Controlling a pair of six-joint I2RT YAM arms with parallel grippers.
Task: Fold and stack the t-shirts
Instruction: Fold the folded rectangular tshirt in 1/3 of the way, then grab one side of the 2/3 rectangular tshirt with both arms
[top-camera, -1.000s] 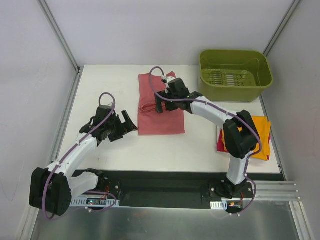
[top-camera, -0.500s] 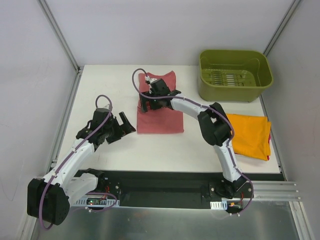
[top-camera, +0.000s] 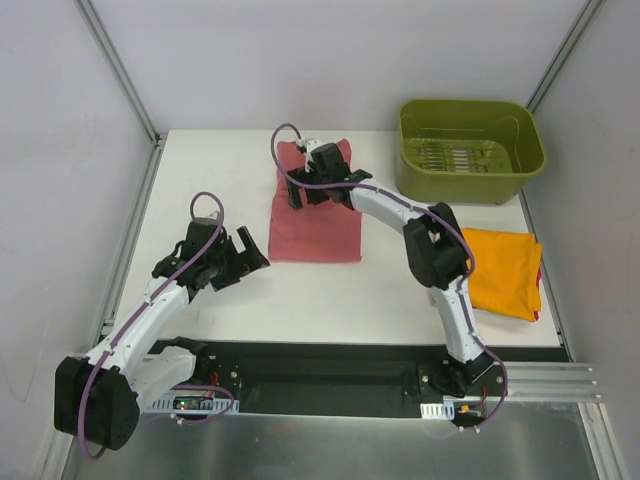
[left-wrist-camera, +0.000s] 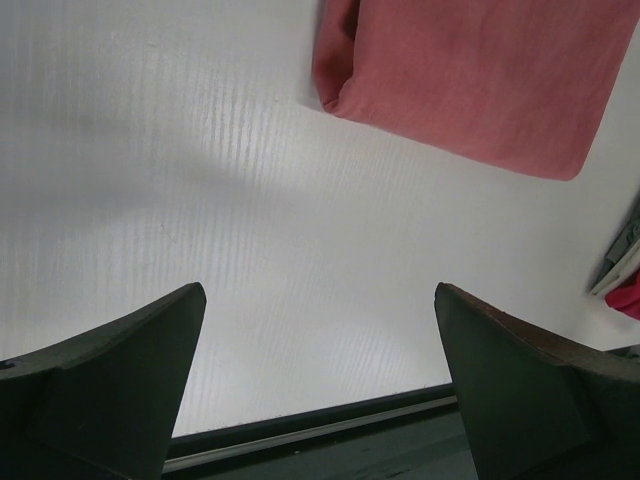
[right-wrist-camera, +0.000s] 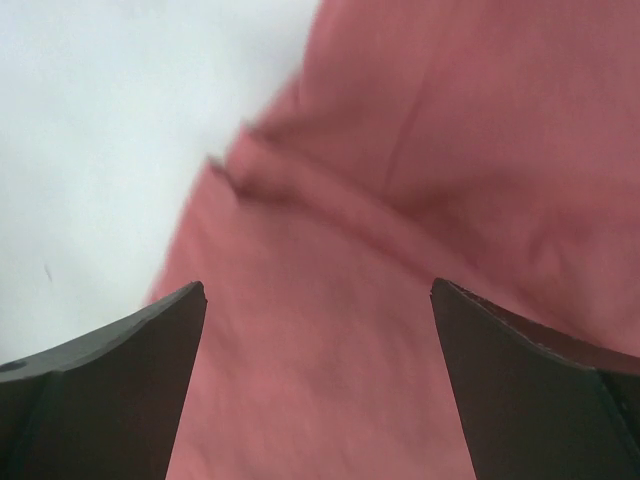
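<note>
Bench (top-camera: 200, 170) room is shared with a green tub (top-camera: 470, 103) at the far right. The red shirt (top-camera: 320, 225) is laid folded in the middle, not yet stacked. The orange shirt (top-camera: 505, 265) is piled on the pink shirt (top-camera: 538, 313) at the right. The right claw (right-wrist-camera: 318, 288) is spread wide over the red shirt's middle, maybe to grab it; that view is blurred. The left claw (left-wrist-camera: 318, 290) is held wide too, nearby.

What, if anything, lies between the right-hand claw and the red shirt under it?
Nothing visible does. The right gripper hangs open right over the red shirt, and its wrist camera shows only bare cloth between the two fingers.
</note>
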